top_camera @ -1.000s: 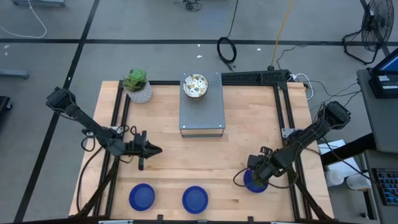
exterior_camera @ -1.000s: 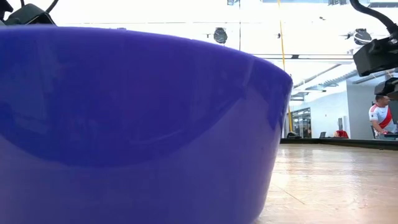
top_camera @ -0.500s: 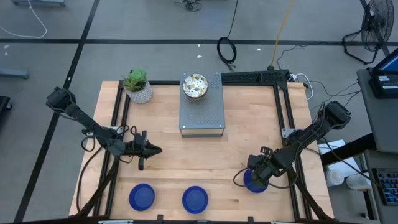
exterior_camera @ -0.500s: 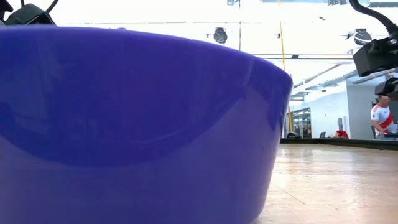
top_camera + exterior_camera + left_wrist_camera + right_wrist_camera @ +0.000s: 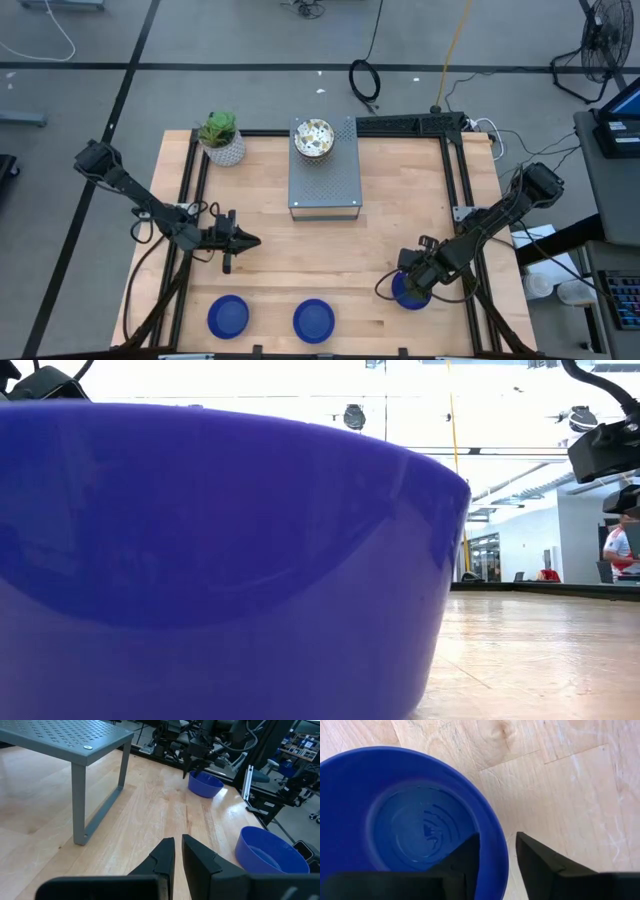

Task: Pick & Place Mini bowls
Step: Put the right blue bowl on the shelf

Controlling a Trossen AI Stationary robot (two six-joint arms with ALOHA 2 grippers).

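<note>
A light wooden table (image 5: 300,250) carries a grey perforated metal stand (image 5: 324,190) at its far middle. Just left of the stand sits a white pot with a green plant (image 5: 221,139). Three blue mini bowls rest on the wood nearer than the stand: front left (image 5: 228,316), front middle (image 5: 314,320) and front right (image 5: 408,291).

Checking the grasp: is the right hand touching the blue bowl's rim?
Cannot tell. In the right wrist view the right hand straddles the blue bowl rim; contact unclear.

High view straight down on table (image 5: 320,250); low view blocked by near blue bowl (image 5: 220,560); wrist views close.
</note>
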